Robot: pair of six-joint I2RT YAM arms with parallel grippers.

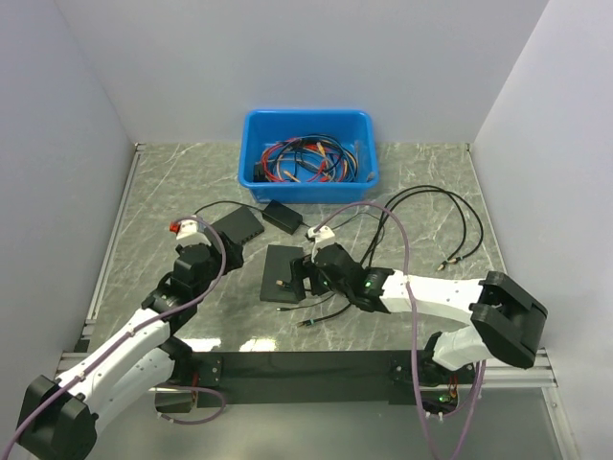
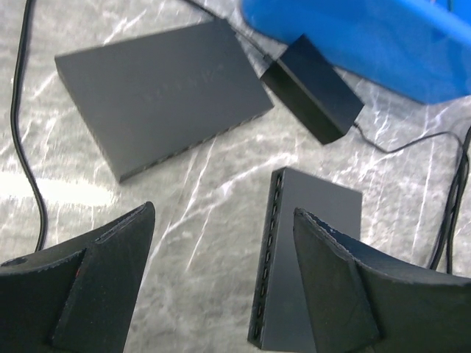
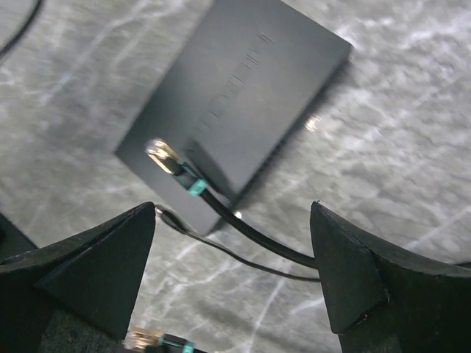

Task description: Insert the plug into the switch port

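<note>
Right wrist: plug [image 3: 174, 168] tip pointing up-left

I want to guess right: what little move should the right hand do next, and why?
Probably lower the open right hand and close on the plug: it lies loose on top of the switch, not in a port, unheld.

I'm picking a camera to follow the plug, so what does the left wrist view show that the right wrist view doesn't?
Left wrist only: a larger flat switch, the black brick adapter, the blue bin, and the smaller switch's port row. Right wrist only: the brass-tipped plug lying on top of a switch, and a second brass-tipped connector at the bottom edge. Shared: the marbled tabletop, black cable, apparently the same smaller switch, and an open gripper: left gripper, right gripper.
</note>
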